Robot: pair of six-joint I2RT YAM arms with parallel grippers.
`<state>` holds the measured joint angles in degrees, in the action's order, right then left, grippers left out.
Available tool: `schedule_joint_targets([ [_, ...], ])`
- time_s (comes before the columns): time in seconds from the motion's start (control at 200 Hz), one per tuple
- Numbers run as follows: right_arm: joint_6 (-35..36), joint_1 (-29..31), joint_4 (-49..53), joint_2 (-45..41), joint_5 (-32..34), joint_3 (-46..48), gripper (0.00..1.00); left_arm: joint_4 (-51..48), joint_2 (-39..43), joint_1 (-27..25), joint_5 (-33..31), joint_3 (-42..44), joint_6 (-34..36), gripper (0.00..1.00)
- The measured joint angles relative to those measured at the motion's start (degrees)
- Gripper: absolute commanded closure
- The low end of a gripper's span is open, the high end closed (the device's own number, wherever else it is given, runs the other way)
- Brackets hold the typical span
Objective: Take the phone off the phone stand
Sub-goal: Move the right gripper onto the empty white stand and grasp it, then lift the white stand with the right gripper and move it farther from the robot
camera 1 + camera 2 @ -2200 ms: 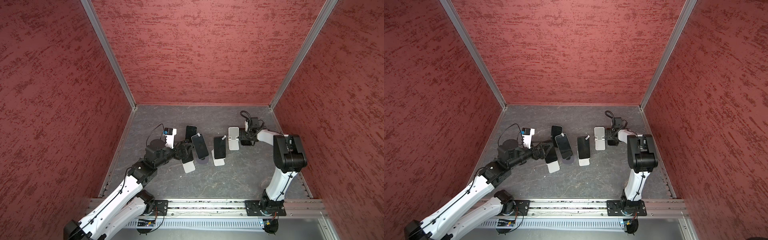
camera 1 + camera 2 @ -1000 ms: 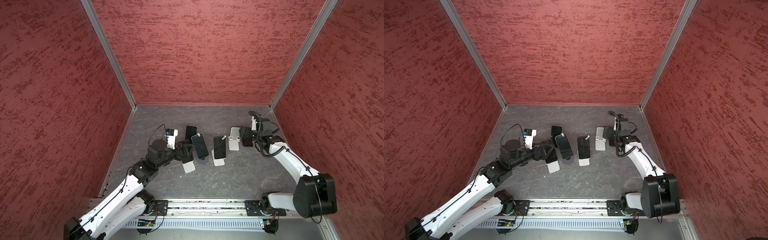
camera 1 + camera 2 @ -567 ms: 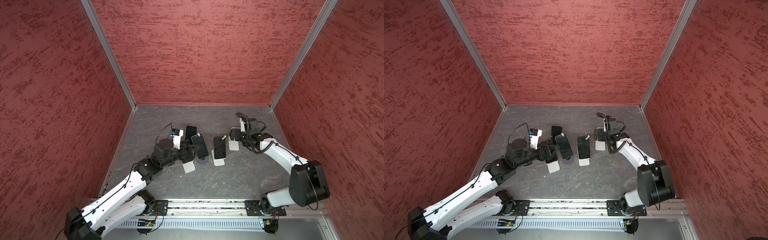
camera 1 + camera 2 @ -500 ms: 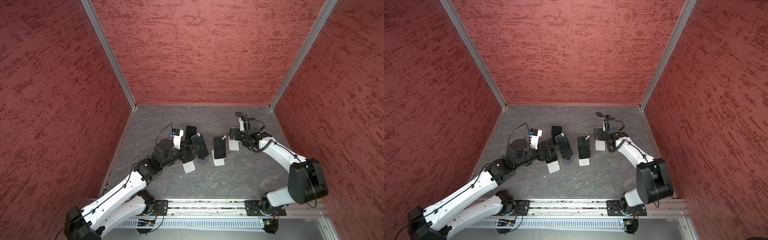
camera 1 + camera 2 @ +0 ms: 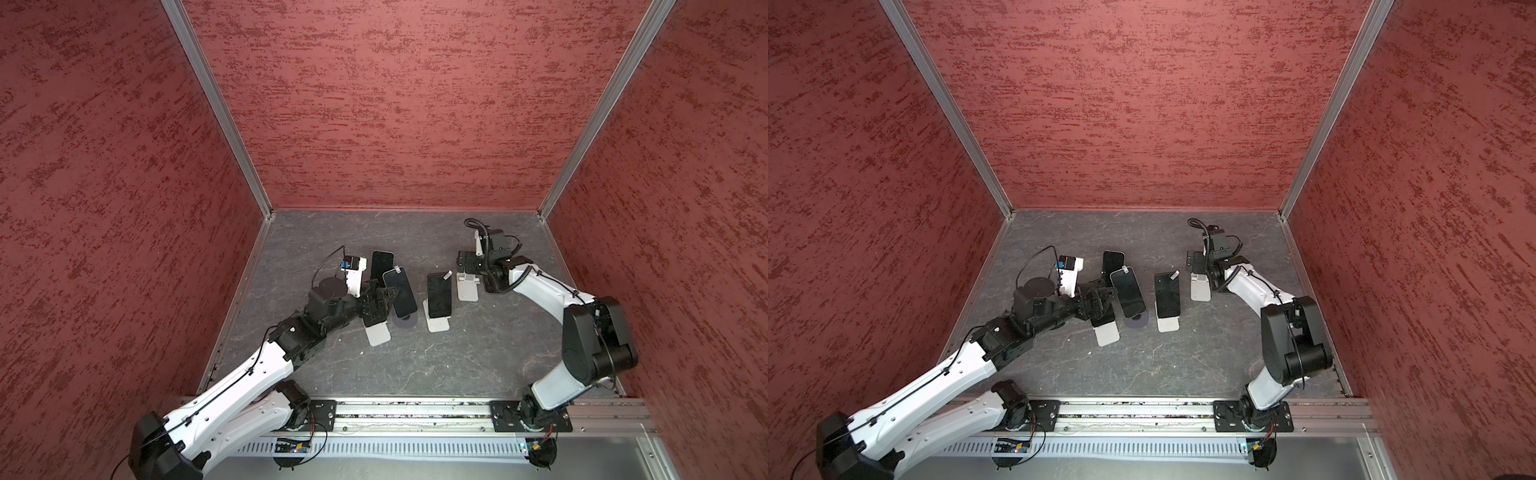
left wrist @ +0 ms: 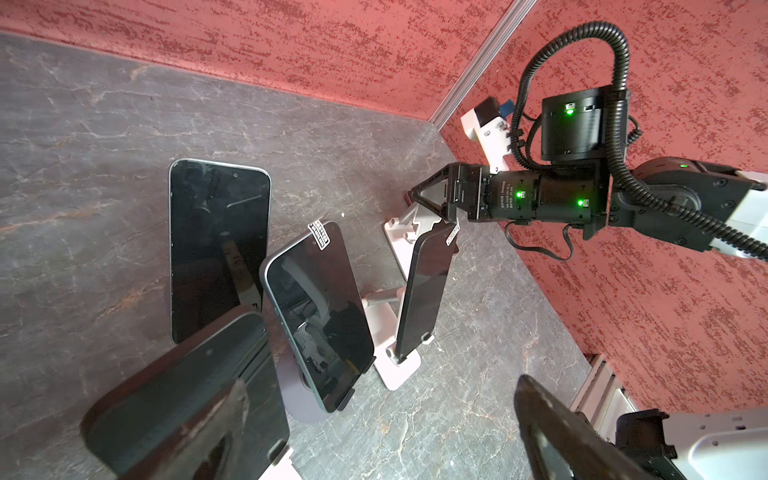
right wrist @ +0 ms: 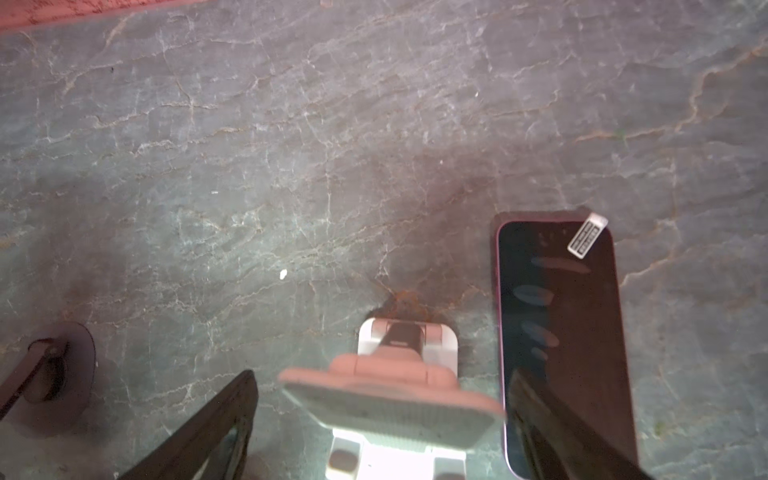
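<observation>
Left pincer [image 6: 382, 380] apart, close at the phone [image 6: 187, 395] leaning on its white stand [image 5: 379, 334]
We'd square the jaws onto the phone's long edges before closing, then lift it straight off; right pincer [image 7: 382, 374] apart around an empty stand [image 7: 390, 407]

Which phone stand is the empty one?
On the grey floor, follow the right arm to its pincer. Between the pincer's tips is a white stand. The stand next to it holds a dark phone; this one holds none.
</observation>
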<state>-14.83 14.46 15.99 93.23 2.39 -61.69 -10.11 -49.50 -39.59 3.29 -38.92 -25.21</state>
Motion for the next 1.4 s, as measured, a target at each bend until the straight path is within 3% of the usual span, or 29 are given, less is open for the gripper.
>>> schedule_joint_targets([
  [0.481,-1.44,1.11,1.2,2.16,3.41,-2.43,0.2,1.18,0.0,0.96,-0.24,0.02,2.14,0.0],
  [0.742,-1.75,1.75,1.97,3.54,5.18,-2.64,0.38,1.11,1.01,1.03,0.26,0.72,2.12,0.01],
  [1.398,1.79,2.58,2.71,5.49,6.03,-8.94,0.43,0.79,3.87,1.07,0.22,1.64,2.03,0.0],
])
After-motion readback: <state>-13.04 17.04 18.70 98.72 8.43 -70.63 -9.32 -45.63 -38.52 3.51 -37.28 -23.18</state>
